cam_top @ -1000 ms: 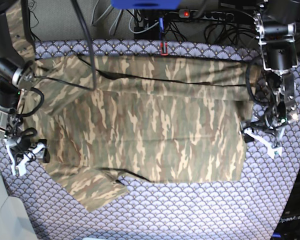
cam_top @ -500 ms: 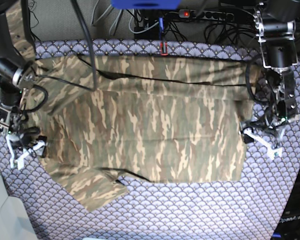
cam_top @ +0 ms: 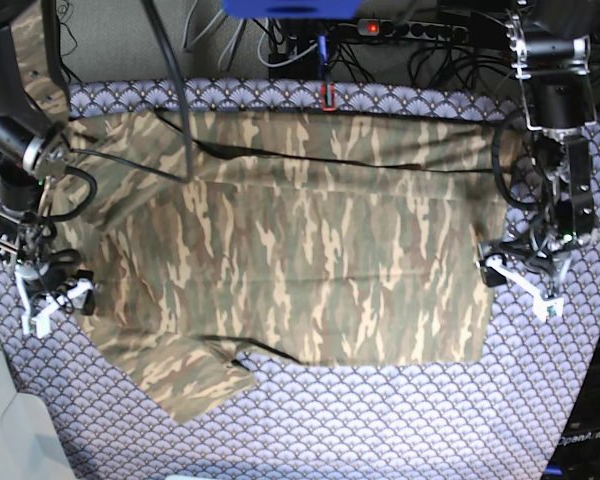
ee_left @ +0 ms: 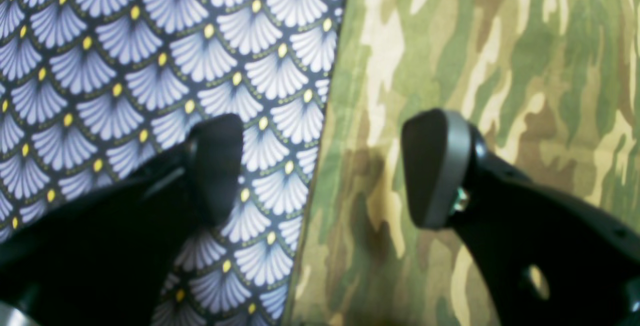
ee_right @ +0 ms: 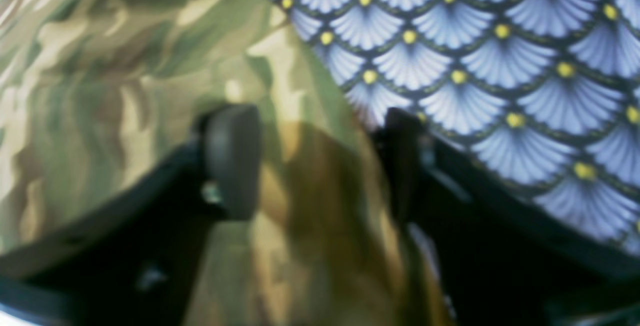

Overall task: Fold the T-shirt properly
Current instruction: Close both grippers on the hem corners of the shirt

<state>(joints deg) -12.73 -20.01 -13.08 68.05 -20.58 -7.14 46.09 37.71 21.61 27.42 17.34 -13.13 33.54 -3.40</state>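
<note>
The camouflage T-shirt (cam_top: 300,250) lies spread flat on the purple scallop tablecloth (cam_top: 380,420), with a sleeve sticking out at the lower left. At the shirt's right hem my left gripper (cam_top: 520,287) is open. In the left wrist view this gripper (ee_left: 320,166) straddles the T-shirt's (ee_left: 475,41) edge, one finger over the tablecloth (ee_left: 125,66) and one over the cloth. My right gripper (cam_top: 55,300) is at the shirt's left edge. In the right wrist view its jaws (ee_right: 315,161) stand apart around the T-shirt's (ee_right: 100,66) edge, beside the tablecloth (ee_right: 475,41).
A black cable (cam_top: 180,110) hangs down over the shirt's upper left part. Cables and a power strip (cam_top: 400,30) crowd the back behind the table. A small red-framed object (cam_top: 327,95) sits at the far edge. A white object (cam_top: 10,430) stands at the lower left.
My right gripper has moved slightly at the shirt's left edge, and its jaws have narrowed. My left gripper has stayed at the right hem.
</note>
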